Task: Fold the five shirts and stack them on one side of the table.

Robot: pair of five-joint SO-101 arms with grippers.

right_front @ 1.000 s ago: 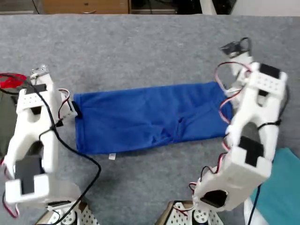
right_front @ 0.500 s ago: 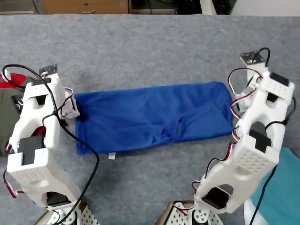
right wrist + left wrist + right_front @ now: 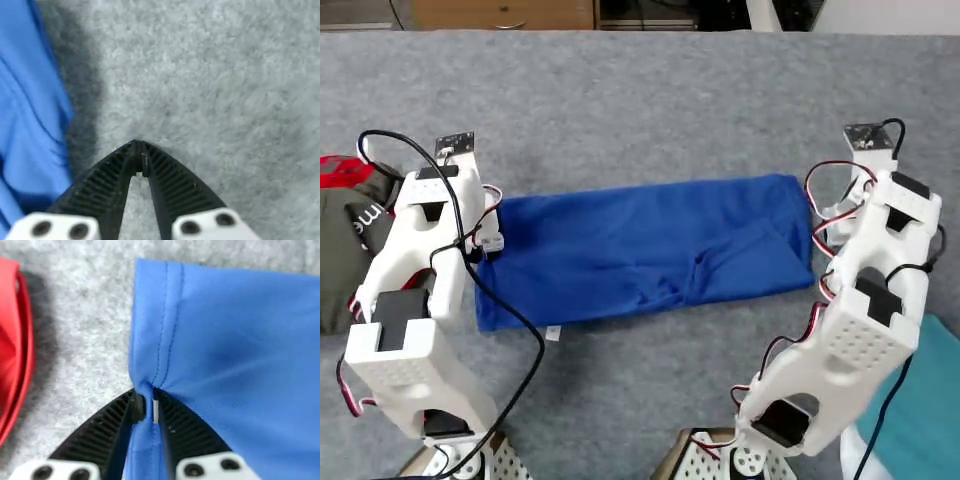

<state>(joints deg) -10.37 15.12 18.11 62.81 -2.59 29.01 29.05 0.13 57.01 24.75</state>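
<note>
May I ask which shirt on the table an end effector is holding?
The blue shirt lying mid-table: the left end effector is shut on its edge. The red shirt, dark shirt and teal shirt lie unheld.

The blue shirt (image 3: 235,340) is thin, smooth, matt cloth with a stitched hem, puckered between the ribbed matt black plastic fingers of the left gripper (image 3: 149,407). The right gripper (image 3: 140,162) has the same black ribs on white plastic. Under it the bench (image 3: 225,75) is rough, fuzzy grey felt. Beside the left gripper lies a smooth red shirt (image 3: 10,340).
</note>
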